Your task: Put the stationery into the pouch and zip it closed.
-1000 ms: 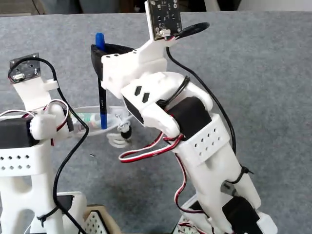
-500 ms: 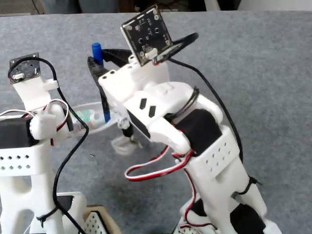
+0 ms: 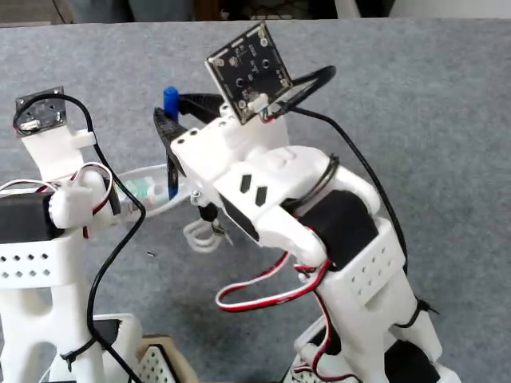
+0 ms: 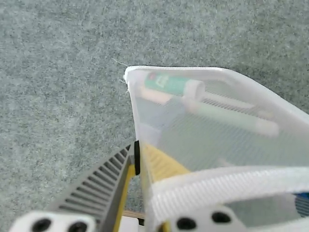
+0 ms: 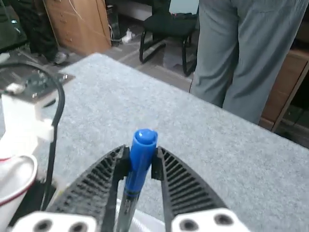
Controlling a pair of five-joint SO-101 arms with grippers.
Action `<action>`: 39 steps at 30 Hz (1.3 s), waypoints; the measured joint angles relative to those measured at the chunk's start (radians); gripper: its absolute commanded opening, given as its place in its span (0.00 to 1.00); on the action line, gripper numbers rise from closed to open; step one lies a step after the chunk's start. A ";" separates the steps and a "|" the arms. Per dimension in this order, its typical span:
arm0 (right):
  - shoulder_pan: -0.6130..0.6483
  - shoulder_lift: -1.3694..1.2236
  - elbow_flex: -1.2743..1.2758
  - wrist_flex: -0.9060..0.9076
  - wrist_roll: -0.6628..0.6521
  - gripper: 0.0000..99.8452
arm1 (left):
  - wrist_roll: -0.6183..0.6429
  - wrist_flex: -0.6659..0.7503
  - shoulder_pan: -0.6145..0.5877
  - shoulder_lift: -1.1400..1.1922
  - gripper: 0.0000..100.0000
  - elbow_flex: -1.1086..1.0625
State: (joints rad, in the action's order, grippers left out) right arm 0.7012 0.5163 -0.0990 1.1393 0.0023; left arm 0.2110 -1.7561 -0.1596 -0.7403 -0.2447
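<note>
A clear mesh pouch [image 3: 148, 190] with a white zip edge hangs open between the two arms. My left gripper [image 4: 137, 158] is shut on one end of the pouch [image 4: 203, 135]. Inside lie a green-labelled tube [image 4: 175, 85], a pale green stick [image 4: 231, 118] and other pieces. My right gripper [image 3: 171, 121] is shut on a blue-capped pen [image 3: 170, 100], held upright with its lower end down in the pouch. In the right wrist view the black ribbed fingers [image 5: 104, 176] clamp the pen [image 5: 143, 145] by the cap.
Grey carpet covers the table [image 3: 431, 104]. A white loop [image 3: 200, 237] lies on it under the right arm. The left arm's white body [image 3: 48, 239] stands close beside the pouch. A chair [image 5: 169, 29] and a wooden cabinet [image 5: 77, 24] stand beyond the table's far edge.
My right arm has drawn back and its wrist has turned. The pen has come down, its tip deeper in the pouch. The left arm has kept still.
</note>
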 measured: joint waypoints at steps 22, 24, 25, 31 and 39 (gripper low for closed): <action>0.000 0.003 0.002 0.020 -0.002 0.20 | 0.000 0.000 0.000 0.000 0.03 0.000; 0.000 0.003 0.002 0.020 -0.002 0.20 | 0.000 0.000 0.000 0.000 0.03 0.000; 0.000 0.003 0.002 0.020 -0.002 0.20 | 0.000 0.000 0.000 0.000 0.03 0.000; 0.000 0.003 0.002 0.020 -0.002 0.20 | 0.000 0.000 0.000 0.000 0.03 0.000; -0.026 0.003 0.091 0.020 -0.002 0.20 | 0.000 0.000 0.000 0.000 0.03 0.014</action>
State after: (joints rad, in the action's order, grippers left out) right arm 0.6751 0.5194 -0.0084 1.1592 0.0008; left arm 0.2110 -1.7561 -0.1596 -0.7403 -0.2309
